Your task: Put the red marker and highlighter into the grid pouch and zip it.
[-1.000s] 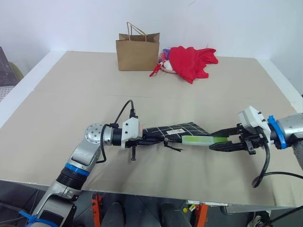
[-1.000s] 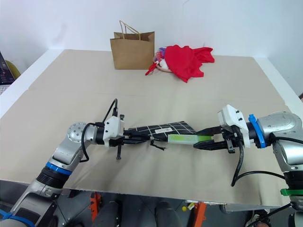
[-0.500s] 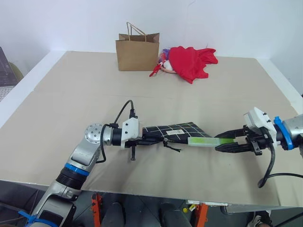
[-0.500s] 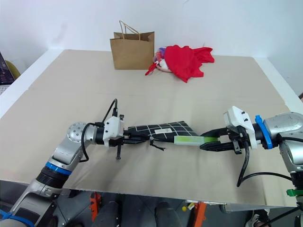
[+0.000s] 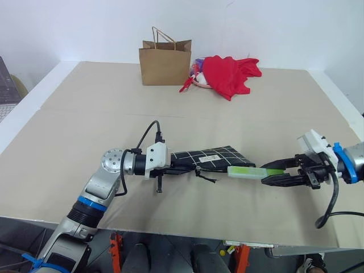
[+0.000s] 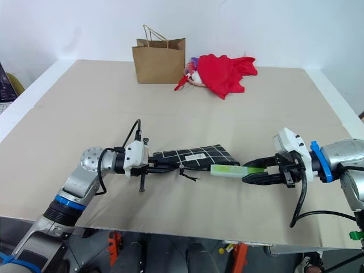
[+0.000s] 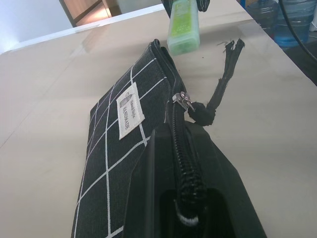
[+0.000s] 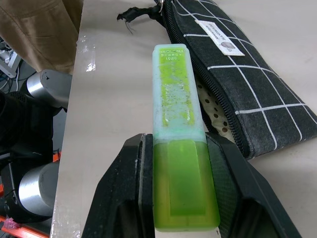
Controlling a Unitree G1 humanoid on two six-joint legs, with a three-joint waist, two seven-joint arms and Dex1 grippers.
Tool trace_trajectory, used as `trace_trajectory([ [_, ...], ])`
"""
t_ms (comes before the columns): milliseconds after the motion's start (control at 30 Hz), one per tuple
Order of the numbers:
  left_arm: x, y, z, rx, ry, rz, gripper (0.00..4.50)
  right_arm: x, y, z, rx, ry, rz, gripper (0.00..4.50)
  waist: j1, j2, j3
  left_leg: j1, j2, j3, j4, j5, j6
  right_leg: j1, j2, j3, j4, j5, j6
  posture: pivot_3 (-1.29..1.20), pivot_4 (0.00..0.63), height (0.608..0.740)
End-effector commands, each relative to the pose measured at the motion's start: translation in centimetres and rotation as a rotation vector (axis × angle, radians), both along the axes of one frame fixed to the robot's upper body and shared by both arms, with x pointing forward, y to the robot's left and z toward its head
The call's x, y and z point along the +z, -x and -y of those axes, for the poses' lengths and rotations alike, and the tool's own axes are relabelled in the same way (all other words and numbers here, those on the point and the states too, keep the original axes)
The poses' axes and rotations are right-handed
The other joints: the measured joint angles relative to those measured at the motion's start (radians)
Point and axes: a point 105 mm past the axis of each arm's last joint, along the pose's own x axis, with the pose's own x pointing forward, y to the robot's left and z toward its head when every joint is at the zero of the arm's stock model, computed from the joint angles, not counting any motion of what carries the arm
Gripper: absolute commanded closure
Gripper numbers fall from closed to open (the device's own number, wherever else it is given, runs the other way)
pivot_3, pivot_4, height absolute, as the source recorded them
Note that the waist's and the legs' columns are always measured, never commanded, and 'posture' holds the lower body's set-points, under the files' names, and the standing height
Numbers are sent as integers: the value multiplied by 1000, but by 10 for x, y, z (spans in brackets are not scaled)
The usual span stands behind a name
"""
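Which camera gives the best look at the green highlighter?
The right wrist view: the highlighter lies lengthwise up close, its darker end clamped in the right gripper. The head views show it small beside the grid pouch. The left wrist view shows one end.

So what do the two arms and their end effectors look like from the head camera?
Both arms are silver-grey metal with a blue ring band. Each wrist carries a white box-shaped housing with a black cable looping off it. The left end effector and right end effector each have two slim black fingers.
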Motion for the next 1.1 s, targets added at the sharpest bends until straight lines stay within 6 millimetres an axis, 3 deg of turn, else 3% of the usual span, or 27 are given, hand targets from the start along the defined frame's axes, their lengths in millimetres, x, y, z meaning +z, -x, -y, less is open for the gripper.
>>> trace_trajectory([
  [33, 12, 0, 1, -6, 19, 52, 4500, 10, 5, -1, 48, 14, 34, 3402, 0, 0, 0, 0, 0, 0, 0, 0, 0, 0, 0, 0, 0, 0, 0, 0, 150, 739],
  [700, 17, 5, 11, -17, 59, 59, 4500, -1, -15, 1, 16, 55, 33, 3402, -1, 0, 0, 0, 0, 0, 0, 0, 0, 0, 0, 0, 0, 0, 0, 0, 150, 739],
  [967, 17, 7, 19, -38, 73, 53, 4500, 2, -33, -32, 58, 20, 34, 3402, -3, 0, 0, 0, 0, 0, 0, 0, 0, 0, 0, 0, 1, 0, 0, 0, 150, 739],
  [1100, 18, 8, 25, -47, 80, 55, 4500, 4, -38, -59, 47, -59, -20, 3402, -3, 0, 0, 0, 0, 0, 1, 0, 0, 0, 0, 0, 1, 0, 0, 0, 150, 739],
])
